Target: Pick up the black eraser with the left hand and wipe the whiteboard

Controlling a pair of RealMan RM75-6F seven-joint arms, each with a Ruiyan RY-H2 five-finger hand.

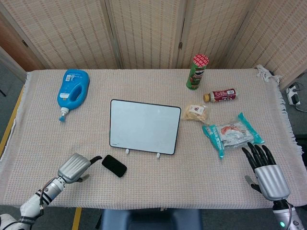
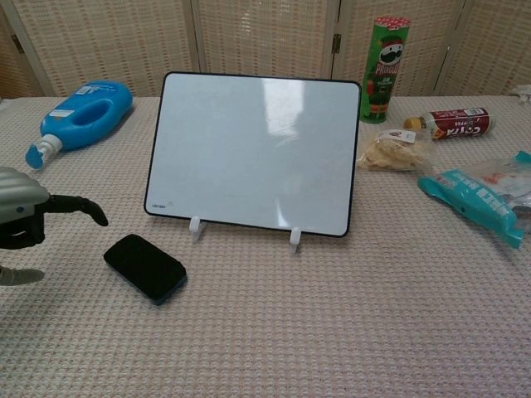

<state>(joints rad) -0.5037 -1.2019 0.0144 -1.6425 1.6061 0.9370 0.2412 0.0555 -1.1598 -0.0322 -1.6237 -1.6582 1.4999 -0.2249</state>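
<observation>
The black eraser lies flat on the tablecloth, in front of the whiteboard's left corner. The whiteboard stands propped on two small white feet at the table's middle. My left hand hovers just left of the eraser, fingers apart and one dark fingertip stretched toward it, holding nothing. My right hand hovers over the front right of the table with its fingers spread, empty; only the head view shows it.
A blue detergent bottle lies at the back left. A green Pringles can, a small brown bottle, a snack bag and a teal packet sit right of the board.
</observation>
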